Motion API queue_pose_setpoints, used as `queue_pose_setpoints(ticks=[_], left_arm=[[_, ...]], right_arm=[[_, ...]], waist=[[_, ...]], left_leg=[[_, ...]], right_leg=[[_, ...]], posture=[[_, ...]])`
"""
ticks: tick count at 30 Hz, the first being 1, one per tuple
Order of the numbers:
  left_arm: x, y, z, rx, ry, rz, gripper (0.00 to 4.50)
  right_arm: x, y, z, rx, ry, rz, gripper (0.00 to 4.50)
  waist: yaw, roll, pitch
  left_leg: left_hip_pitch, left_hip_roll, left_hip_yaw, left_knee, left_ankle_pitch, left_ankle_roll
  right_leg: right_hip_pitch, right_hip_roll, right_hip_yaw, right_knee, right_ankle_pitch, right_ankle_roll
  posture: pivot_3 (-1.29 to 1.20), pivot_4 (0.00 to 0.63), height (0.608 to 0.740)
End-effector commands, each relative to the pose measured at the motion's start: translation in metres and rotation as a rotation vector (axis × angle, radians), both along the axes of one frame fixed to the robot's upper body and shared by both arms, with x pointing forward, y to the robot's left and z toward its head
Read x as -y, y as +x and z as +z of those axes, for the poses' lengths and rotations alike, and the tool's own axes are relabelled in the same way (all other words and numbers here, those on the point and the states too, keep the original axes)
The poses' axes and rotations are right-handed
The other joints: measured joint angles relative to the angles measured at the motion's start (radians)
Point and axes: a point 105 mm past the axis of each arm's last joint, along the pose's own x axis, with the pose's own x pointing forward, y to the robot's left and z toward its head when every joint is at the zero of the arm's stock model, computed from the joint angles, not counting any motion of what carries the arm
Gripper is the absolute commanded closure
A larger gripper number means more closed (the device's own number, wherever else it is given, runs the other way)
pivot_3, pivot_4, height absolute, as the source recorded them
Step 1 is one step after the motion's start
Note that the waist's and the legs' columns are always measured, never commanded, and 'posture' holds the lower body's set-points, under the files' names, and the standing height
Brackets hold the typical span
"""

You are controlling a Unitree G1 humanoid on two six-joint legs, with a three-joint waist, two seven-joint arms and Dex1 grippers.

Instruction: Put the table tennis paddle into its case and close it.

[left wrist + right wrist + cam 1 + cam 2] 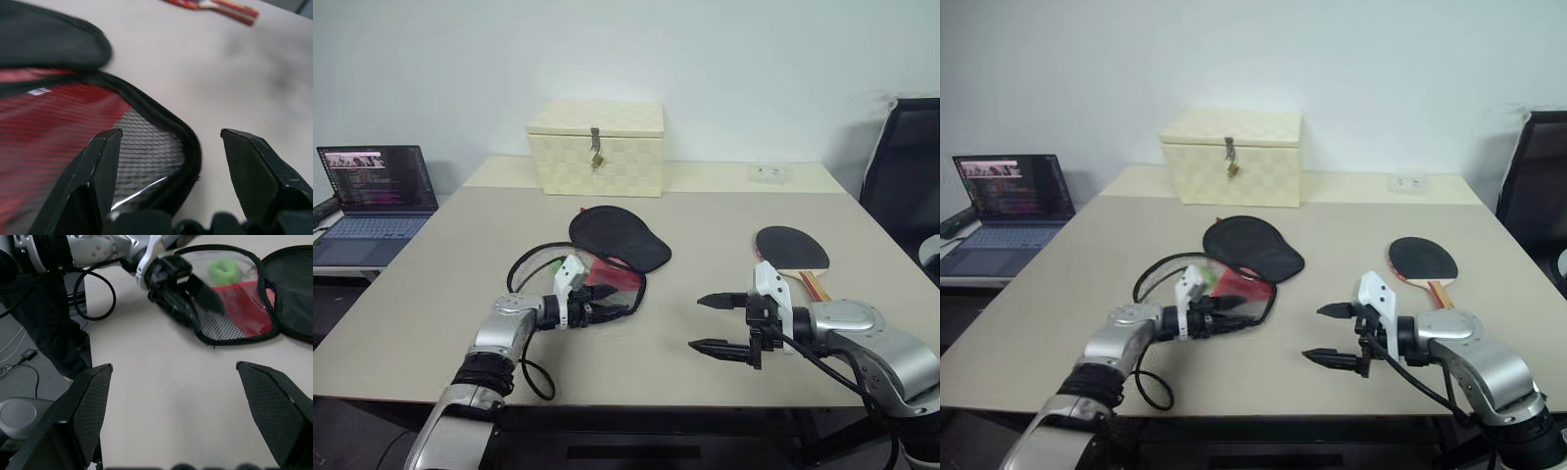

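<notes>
The pale beige worktop [705, 294] carries everything. Left of centre in the left eye view lies the case [607, 250], a black paddle-shaped soft fabric pouch, unzipped and spread flat: its plain black half sits toward the middle of the frame, and its half with the red-and-black mesh pocket lies below and left of that. Right of centre lies the table tennis paddle [790, 250], a flat bat with black rubber face, red edge and pale wooden handle striped red. It is well apart from the case, its long axis running from the round face at upper left to the handle at lower right.

The right claw [718, 323] hangs lower centre-right with its jaws spread wide and empty, fingers aimed toward the frame's left. The paddle lies up and to the right of it, so this arm is clearly the nearer one.

The left claw [607, 302], also released and holding nothing, sits at the case's mesh half; the left wrist view shows the zipper rim between its fingers [95, 166].
</notes>
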Motion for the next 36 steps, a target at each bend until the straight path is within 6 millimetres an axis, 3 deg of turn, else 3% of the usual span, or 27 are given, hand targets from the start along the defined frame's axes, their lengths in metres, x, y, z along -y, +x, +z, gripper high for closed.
queue_pose_setpoints(ticks=[1, 19, 36], left_arm=[[0.006, -0.002, 0.007, 0.050, 0.029, -0.080, 0.98], [-0.018, 0.010, -0.012, -0.006, 0.066, 0.031, 0.98], [-0.013, -0.004, -0.019, 0.039, 0.231, -0.148, 0.98]], right_arm=[[-0.005, -0.006, 0.007, 0.043, 0.014, 0.018, 0.04], [0.002, 0.001, 0.006, 0.061, 0.039, -0.060, 0.04], [-0.002, -0.002, 0.012, 0.033, 0.072, -0.030, 0.04]], waist=[[-0.001, 0.000, 0.000], [-0.002, 0.000, 0.000], [-0.001, 0.000, -0.001]], left_leg=[[0.000, 0.000, 0.000, 0.000, 0.000, 0.000], [0.001, 0.000, 0.000, 0.002, 0.000, 0.000], [0.001, 0.000, 0.001, 0.002, 0.000, 0.000]], right_leg=[[0.000, 0.000, 0.000, 0.000, 0.000, 0.000], [0.000, 0.000, 0.000, 0.003, 0.000, 0.000], [0.000, 0.000, 0.000, 0.004, 0.000, 0.000]], posture=[[0.00, 0.150, 0.740], [0.00, 0.150, 0.740], [0.00, 0.150, 0.740]])
